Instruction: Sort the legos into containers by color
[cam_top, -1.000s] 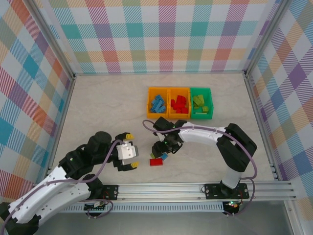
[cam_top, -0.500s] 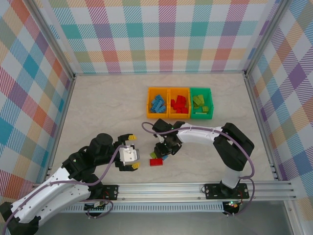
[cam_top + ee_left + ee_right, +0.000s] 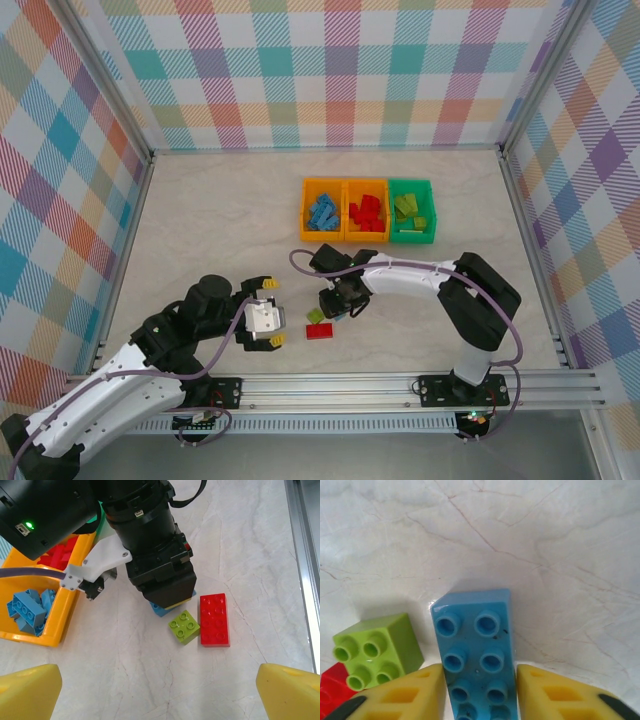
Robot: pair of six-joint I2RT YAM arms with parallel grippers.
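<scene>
The blue brick (image 3: 475,650) lies studs-up on the bench (image 3: 545,540), just beside a lime brick (image 3: 375,650) and apart from the containers (image 3: 345,210). The right end effector (image 3: 480,695) pinches it across its long sides. Judged light, rigid and smooth-walled, it should be gripped squarely on the flat sides. The left end effector (image 3: 160,692) is spread wide, holding nothing.

The blue lego (image 3: 475,650), the green lego (image 3: 375,652) and the red lego (image 3: 215,620) are shiny plastic, and so is the orange bin (image 3: 64,617). The tabletop (image 3: 545,555) is smooth and a bit shiny, like pale stone with thin brown lines. The yellow fingers (image 3: 405,695) of my right gripper (image 3: 479,670) look dull, not shiny.
</scene>
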